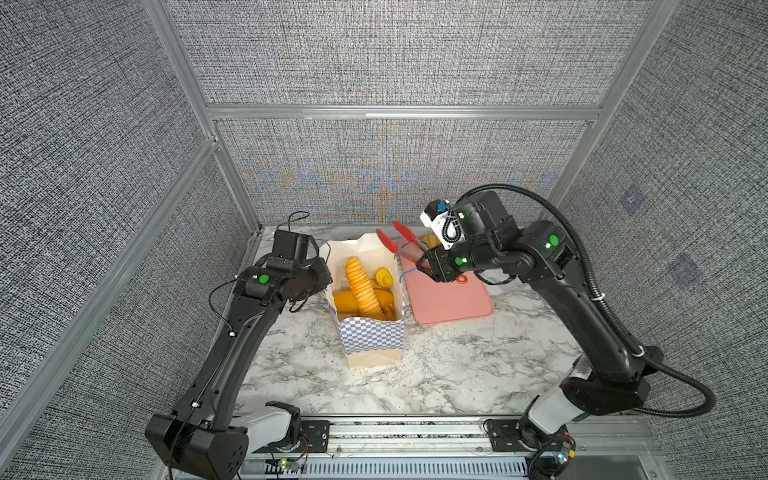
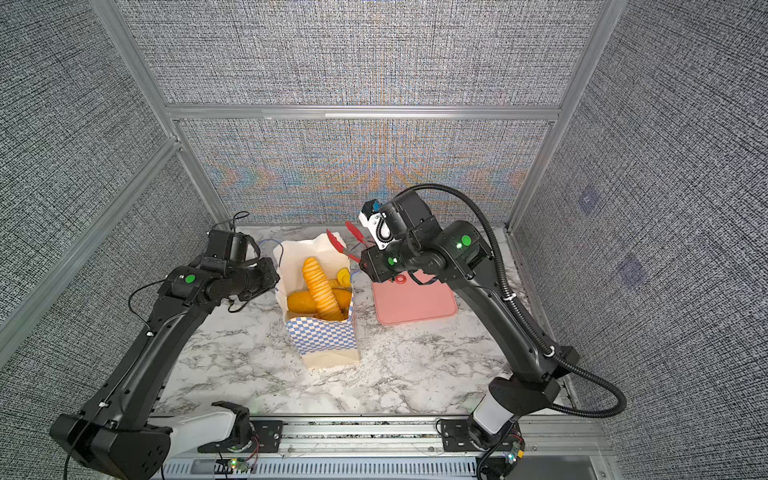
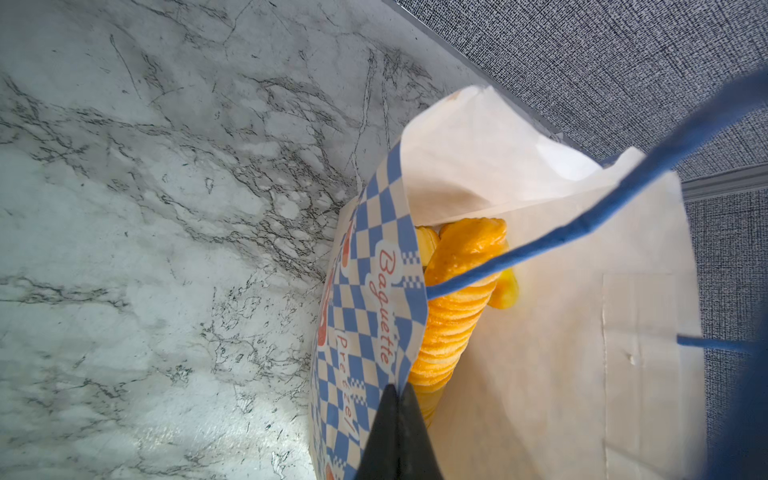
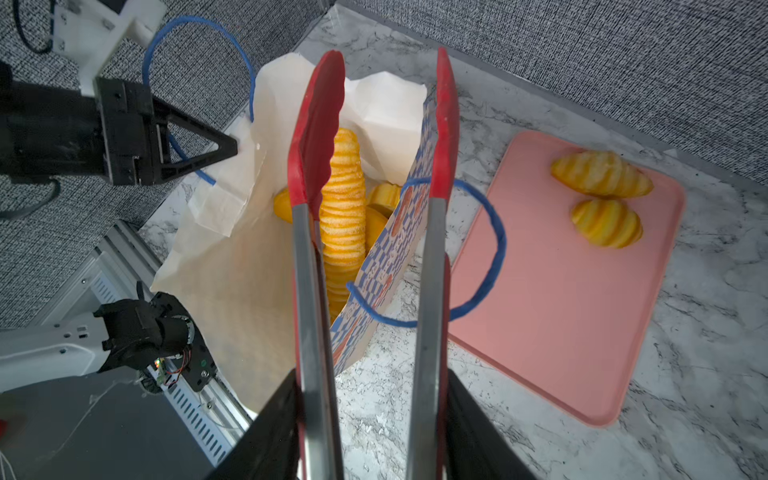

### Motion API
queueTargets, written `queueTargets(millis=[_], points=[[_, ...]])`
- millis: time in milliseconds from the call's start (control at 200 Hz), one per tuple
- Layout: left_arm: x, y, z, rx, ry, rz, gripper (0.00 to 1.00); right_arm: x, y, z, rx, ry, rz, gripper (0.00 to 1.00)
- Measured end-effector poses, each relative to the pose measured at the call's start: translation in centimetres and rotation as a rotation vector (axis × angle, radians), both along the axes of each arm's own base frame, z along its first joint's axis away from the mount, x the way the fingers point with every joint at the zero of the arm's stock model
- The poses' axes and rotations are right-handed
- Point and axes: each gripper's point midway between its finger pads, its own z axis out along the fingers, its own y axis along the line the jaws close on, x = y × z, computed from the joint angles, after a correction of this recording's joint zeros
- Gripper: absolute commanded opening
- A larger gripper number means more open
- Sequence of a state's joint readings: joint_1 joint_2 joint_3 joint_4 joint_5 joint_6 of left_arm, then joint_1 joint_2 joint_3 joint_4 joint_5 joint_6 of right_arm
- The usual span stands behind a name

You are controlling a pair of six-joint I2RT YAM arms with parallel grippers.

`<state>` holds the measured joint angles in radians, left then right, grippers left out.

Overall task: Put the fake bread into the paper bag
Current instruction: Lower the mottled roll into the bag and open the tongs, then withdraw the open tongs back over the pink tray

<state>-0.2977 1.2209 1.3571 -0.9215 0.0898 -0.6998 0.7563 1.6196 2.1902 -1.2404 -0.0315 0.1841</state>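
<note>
The paper bag [image 1: 372, 336] [image 2: 324, 336] stands upright mid-table with its mouth open. Inside it lie a long ridged baguette [image 1: 361, 286] [image 3: 449, 316] [image 4: 343, 208] and other fake bread pieces. My left gripper [image 1: 321, 274] [image 3: 397, 401] [image 4: 230, 147] is shut on the bag's left rim. My right gripper [image 1: 428, 262] [image 4: 372, 395] is shut on the red tongs [image 1: 395, 241] [image 4: 318, 124]. The tongs' tips stand apart with nothing between them, above the bag's far right corner. Two ridged oval loaves [image 4: 600, 174] [image 4: 606, 222] lie on the pink tray [image 4: 561, 311].
The pink tray [image 1: 453, 303] [image 2: 415, 303] lies flat just right of the bag, its near half bare. A blue cord handle [image 4: 494, 249] loops out from the bag's right side under the tongs. Grey panel walls close in the back and sides of the marble table [image 1: 436, 374].
</note>
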Motion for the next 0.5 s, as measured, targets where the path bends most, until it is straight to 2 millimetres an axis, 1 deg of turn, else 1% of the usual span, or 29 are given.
queueTargets(millis=[145, 225, 310, 360, 425, 500], points=[[0.0, 0.0, 0.0, 0.000, 0.000, 0.001, 0.31, 1.3, -0.7, 1.0, 0.050, -0.011, -0.048, 0.48], [0.0, 0.0, 0.1, -0.001, -0.001, 0.001, 0.35, 2.1, -1.7, 1.6, 0.089, -0.008, -0.089, 0.45], [0.0, 0.0, 0.3, -0.002, -0.007, 0.001, 0.35, 3.1, -3.4, 1.9, 0.129, -0.001, -0.157, 0.45], [-0.1, 0.0, 0.3, -0.002, -0.009, 0.001, 0.33, 3.8, -4.6, 1.9, 0.153, 0.011, -0.200, 0.45], [-0.1, 0.0, 0.4, -0.003, -0.010, 0.001, 0.28, 4.7, -6.5, 1.5, 0.176, 0.031, -0.270, 0.45], [-0.1, 0.0, 0.4, -0.003, -0.012, 0.001, 0.24, 5.6, -8.8, 0.4, 0.192, 0.071, -0.354, 0.45]])
